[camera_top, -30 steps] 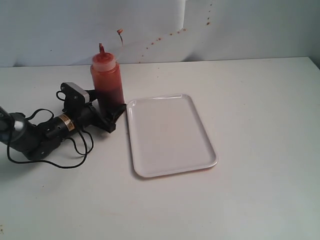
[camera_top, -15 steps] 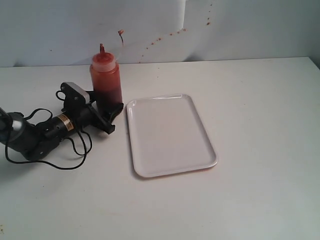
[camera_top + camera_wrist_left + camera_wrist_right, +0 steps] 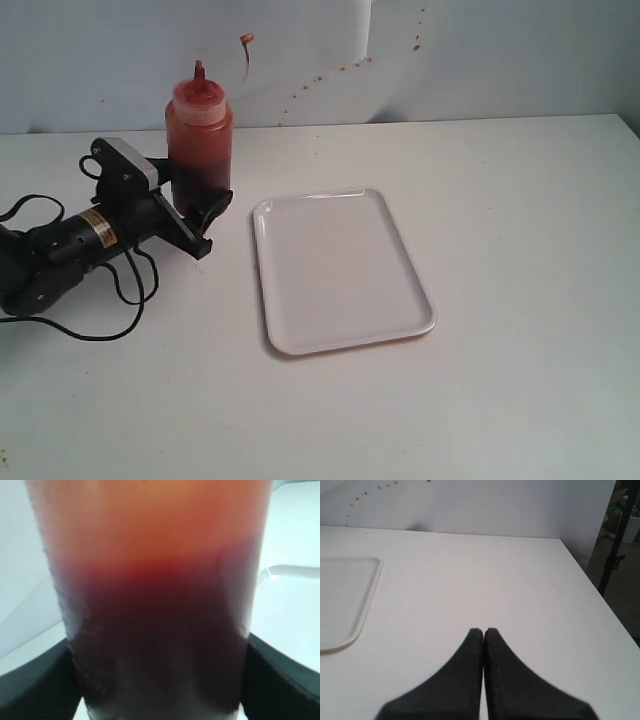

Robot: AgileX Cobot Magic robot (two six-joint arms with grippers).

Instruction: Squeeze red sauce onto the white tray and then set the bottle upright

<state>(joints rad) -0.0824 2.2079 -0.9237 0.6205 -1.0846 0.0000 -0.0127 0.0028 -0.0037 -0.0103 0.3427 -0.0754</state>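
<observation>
Clamped upright between the matte black fingers [image 3: 30, 685] of the left gripper [image 3: 207, 220], low on its body: the bottle [image 3: 200, 140], a translucent red-tinted plastic cylinder with rounded reddish cap and narrow stained nozzle, dark glossy red sauce [image 3: 155, 645] in the lower part, orange haze above. Just right of it, not touching, flat on the smooth white table [image 3: 520, 300]: the white tray [image 3: 345, 270], rectangular plastic, rounded corners, low raised rim. Pressed together tip to tip above the tabletop well to the right of the tray: tapered black fingers [image 3: 462, 685] of the right gripper [image 3: 484, 632].
</observation>
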